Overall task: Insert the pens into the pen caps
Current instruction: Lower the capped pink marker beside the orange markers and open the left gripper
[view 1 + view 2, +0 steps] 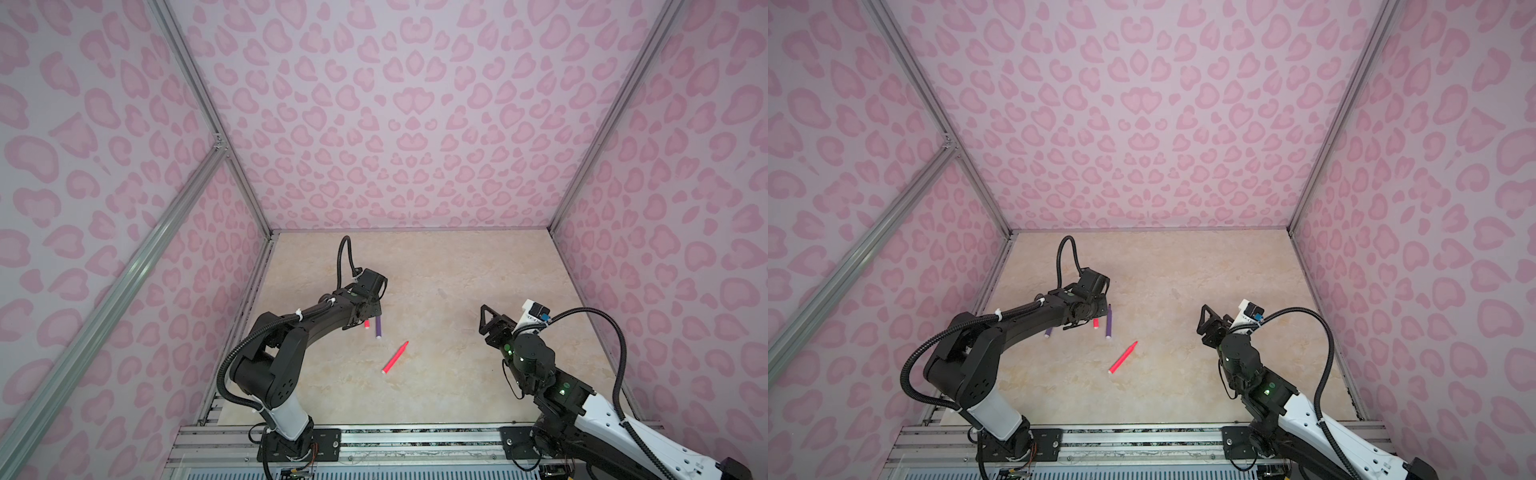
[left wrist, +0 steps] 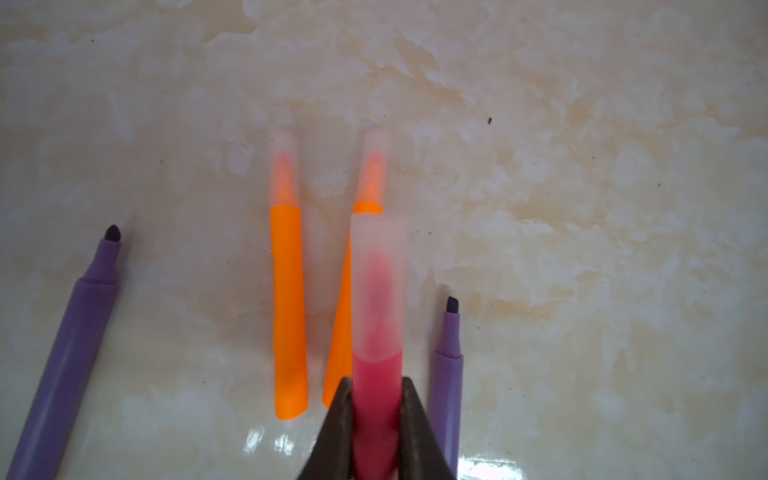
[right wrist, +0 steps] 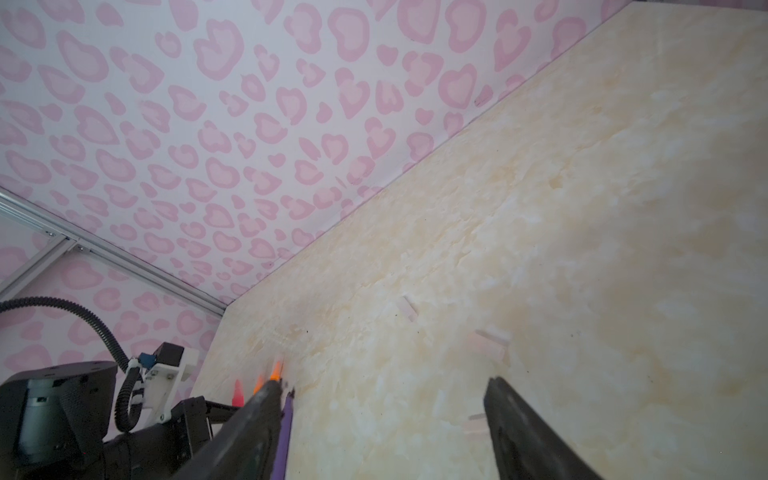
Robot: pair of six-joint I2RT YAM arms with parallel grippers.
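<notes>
The rail [image 1: 415, 435] that carried both arms ran closest to me. Beyond it, on the bare middle of the table [image 1: 457, 395], the loose pink-red pen [image 1: 395, 358] lay slanted and uncapped, its tip pointing away and its white end toward me. I take this pen as my mark for all other places.

A little beyond the mark and to its left lay a purple pen [image 1: 378, 327], also without a cap. Just left of that one the left pincer [image 2: 377, 381] was clenched around the capped pink-red pen [image 2: 376, 374]. A clear cap [image 2: 378, 282] sat fully over its tip. Whether this pen touched the table, I could not tell. Farther left from the mark, two orange pens [image 2: 288, 299] lay side by side, each tip inside its own cap. Farther left again was the second purple pen [image 1: 1048, 332], bare at the tip.

To the right of the mark, well apart, the right pincer [image 3: 384, 382] was released, its fingers [image 3: 511, 415] standing wide with nothing between them. Beyond it, right of the mark and farther from me, the loose caps [image 3: 490, 347] lay faint on the table, apart from each other. I counted three, but not with certainty.

Behind everything stood the back wall [image 1: 395, 124] with its pink spots.
</notes>
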